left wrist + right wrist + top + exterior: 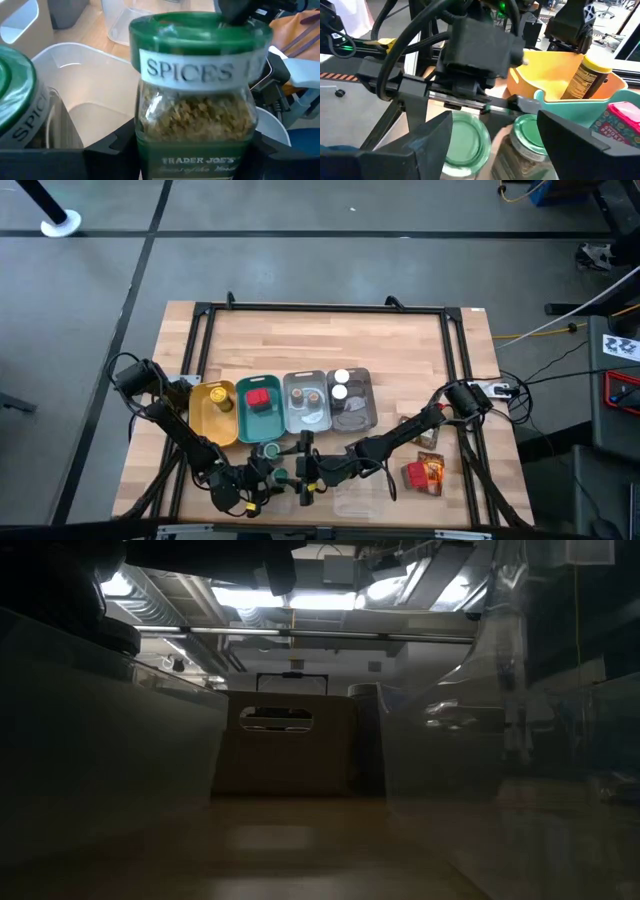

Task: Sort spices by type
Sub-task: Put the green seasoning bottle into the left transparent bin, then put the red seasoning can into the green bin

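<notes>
Left pincer low at the near edge of the wooden surface, fingers flanking a green-capped Trader Joe's spice jar, pads against the glass on both sides: grasping that jar. Upright, dried green flakes inside, a white band reading SPICES under the cap. Just beside the held jar, a second green-capped jar, also upright, next to a clear plastic bin.

Right pincer directly across from the left one, nearly tip to tip, fingers spread wide and released, gripping nothing. Between and just beyond those fingers, both green caps: the loose one and the held one, with the left pincer's dark body above them.

Beyond both pincers, a row of four trays. Yellow tray with a yellow-labelled jar standing in it. Teal tray next to it, holding a red box. Then two grey trays, the farther one carrying two white-capped jars.

Off to the right arm's outer side, well apart from its pincer, flat pouches on the surface: an orange-red one and a brown one.

Low view mostly dark, nothing of the jars legible there.
</notes>
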Controlling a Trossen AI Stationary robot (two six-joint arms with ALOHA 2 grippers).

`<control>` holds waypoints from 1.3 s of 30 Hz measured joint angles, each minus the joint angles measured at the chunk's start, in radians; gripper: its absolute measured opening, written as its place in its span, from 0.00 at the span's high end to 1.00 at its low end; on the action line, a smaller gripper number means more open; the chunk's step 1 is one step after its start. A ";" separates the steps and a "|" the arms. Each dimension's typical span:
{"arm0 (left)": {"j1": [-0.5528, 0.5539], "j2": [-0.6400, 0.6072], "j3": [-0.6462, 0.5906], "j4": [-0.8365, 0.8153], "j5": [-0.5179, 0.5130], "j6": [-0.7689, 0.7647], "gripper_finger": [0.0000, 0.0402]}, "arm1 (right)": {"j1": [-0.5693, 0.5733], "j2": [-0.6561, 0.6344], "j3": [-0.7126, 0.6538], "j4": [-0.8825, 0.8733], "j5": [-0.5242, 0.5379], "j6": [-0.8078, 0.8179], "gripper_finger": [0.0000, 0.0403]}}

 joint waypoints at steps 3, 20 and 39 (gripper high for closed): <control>0.001 0.000 0.001 0.003 -0.003 0.000 0.41 | 0.000 0.000 0.000 0.000 -0.002 0.000 0.28; -0.017 -0.032 0.001 -0.002 0.018 -0.001 0.32 | 0.001 0.000 0.000 0.002 0.000 -0.033 0.28; -0.091 -0.236 0.000 -0.156 0.020 0.147 0.32 | 0.030 -0.249 0.002 -0.417 0.018 0.154 0.28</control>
